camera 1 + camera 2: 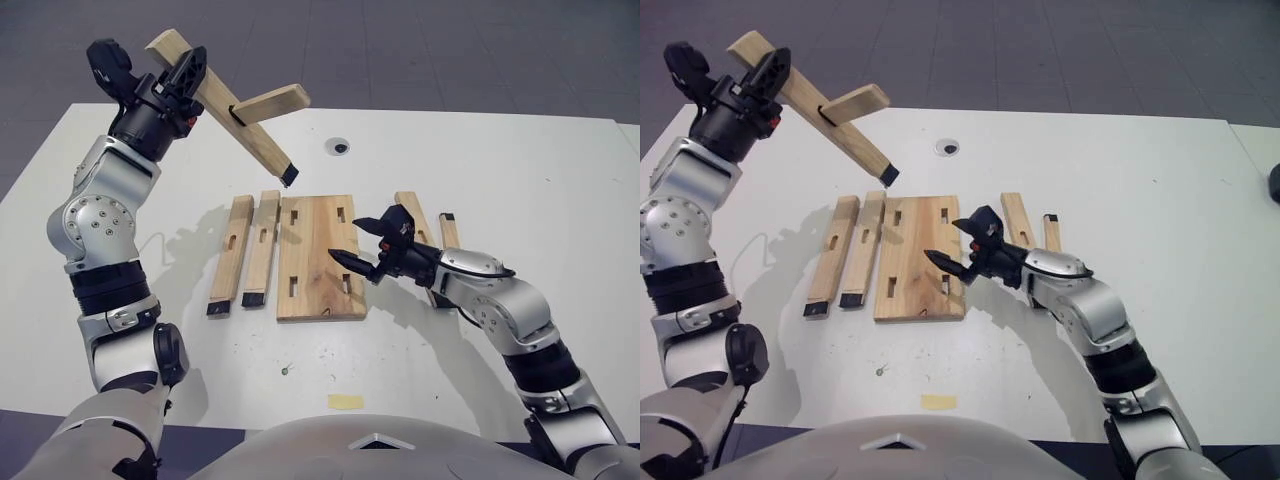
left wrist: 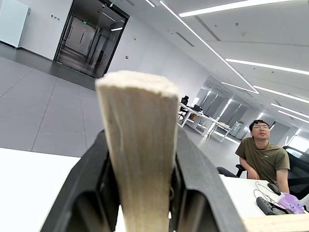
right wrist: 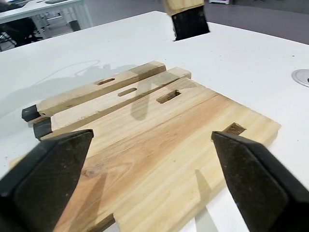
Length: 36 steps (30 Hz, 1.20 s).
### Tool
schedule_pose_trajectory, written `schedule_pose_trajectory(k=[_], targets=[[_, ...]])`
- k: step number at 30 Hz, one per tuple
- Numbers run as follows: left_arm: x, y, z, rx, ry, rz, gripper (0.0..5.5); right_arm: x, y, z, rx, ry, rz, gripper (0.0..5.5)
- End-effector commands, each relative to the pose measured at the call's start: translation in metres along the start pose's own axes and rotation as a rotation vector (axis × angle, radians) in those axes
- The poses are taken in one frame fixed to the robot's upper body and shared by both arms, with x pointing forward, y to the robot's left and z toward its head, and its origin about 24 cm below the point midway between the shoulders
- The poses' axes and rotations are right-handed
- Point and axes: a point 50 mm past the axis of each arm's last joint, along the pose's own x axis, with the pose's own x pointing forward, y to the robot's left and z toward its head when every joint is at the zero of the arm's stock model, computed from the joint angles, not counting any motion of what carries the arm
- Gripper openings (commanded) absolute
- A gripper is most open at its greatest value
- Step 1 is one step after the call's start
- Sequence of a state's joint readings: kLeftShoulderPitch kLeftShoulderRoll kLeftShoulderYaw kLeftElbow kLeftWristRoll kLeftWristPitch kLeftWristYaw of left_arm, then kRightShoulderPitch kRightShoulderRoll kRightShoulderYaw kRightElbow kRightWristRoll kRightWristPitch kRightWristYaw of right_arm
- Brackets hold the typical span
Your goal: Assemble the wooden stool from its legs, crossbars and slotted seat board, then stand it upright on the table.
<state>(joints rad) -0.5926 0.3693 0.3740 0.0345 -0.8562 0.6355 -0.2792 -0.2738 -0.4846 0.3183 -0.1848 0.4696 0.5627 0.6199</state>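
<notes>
Spread right fingers [image 1: 352, 262] hover over seat board [image 1: 310, 230] on white table [image 1: 480, 160] — left fingers [image 1: 188, 72] clamp a leg [image 1: 255, 135] aloft

Grey tiled floor [image 1: 420, 50], ceiling striplights [image 2: 231, 29]

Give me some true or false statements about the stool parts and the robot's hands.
1. The left hand grips a leg with a crossbar in its slot, above the table. True.
2. The right hand is shut on the seat board. False: it is open above the board, holding nothing.
3. Two slotted legs lie flat on the board's left. True.
4. The seat board stands on edge. False: it lies flat.
</notes>
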Motion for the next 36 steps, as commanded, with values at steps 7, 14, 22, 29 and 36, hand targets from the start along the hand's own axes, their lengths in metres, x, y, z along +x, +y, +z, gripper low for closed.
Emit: schedule_pose_trajectory(k=[7, 14, 22, 29, 36], targets=[[-0.002, -0.006, -0.020, -0.010, 0.050, -0.012, 1.04, 0.013, -0.072, 0.016, -0.031, -0.020, -0.074, 5.40], [-0.003, -0.013, -0.038, 0.023, 0.112, -0.035, 1.04, 0.024, -0.097, 0.004, -0.139, 0.059, -0.297, 5.40], [-0.003, -0.013, -0.037, 0.064, 0.123, -0.054, 1.04, 0.030, -0.105, -0.010, -0.126, 0.122, -0.398, 5.40], [-0.007, -0.016, -0.051, 0.063, 0.173, -0.053, 1.04, -0.005, -0.120, 0.028, -0.005, -0.173, -0.608, 5.40], [-0.009, -0.035, -0.081, 0.141, 0.257, -0.125, 1.04, -0.036, -0.096, 0.065, 0.042, -0.431, -0.664, 5.40]])
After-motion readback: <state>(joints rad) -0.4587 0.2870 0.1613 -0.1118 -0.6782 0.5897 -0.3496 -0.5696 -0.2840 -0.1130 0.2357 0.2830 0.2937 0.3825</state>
